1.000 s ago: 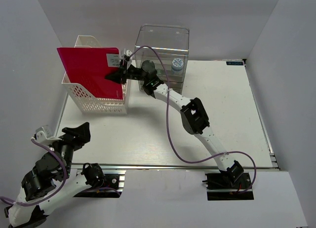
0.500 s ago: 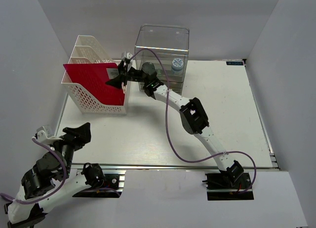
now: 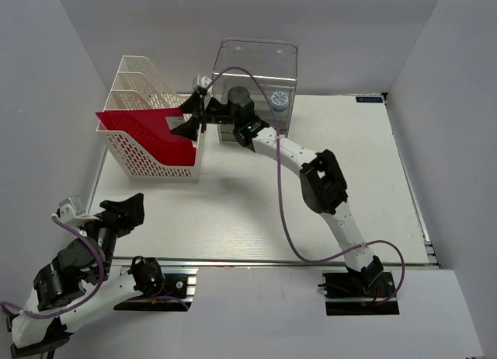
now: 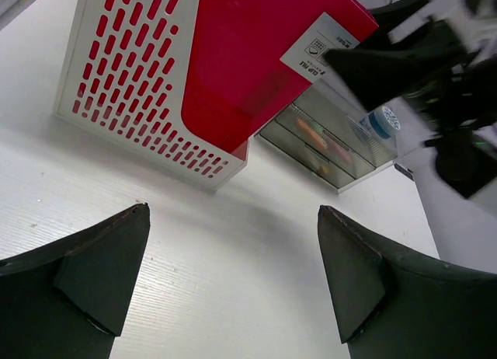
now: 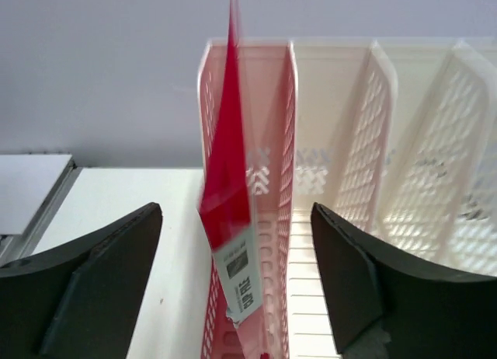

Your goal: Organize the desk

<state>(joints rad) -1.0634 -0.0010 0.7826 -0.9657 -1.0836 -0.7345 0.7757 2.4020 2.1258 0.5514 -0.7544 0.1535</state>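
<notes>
A red folder [image 3: 144, 130] stands on edge in the front slot of the white mesh file rack [image 3: 155, 166] at the back left of the desk [image 3: 233, 207]. My right gripper [image 3: 189, 116] hovers open at the rack's right end. Its fingers straddle the folder's labelled corner [image 5: 241, 285] without touching it. In the right wrist view the folder [image 5: 225, 165] sits between the wide-apart jaws of that gripper [image 5: 235, 209]. My left gripper [image 3: 123, 210] is open high over the desk at the front left, with nothing in it [image 4: 233, 211].
A clear plastic drawer box [image 3: 256, 71] stands right of the rack, close behind the right wrist, with a blue-capped bottle [image 3: 279, 102] inside it. The rack's other slots [image 5: 373, 141] hold nothing. A metal rail [image 3: 256, 262] runs along the front edge.
My right gripper has opened and let go of the red folder, which dropped down into the rack's front slot. The left arm has stayed still.
</notes>
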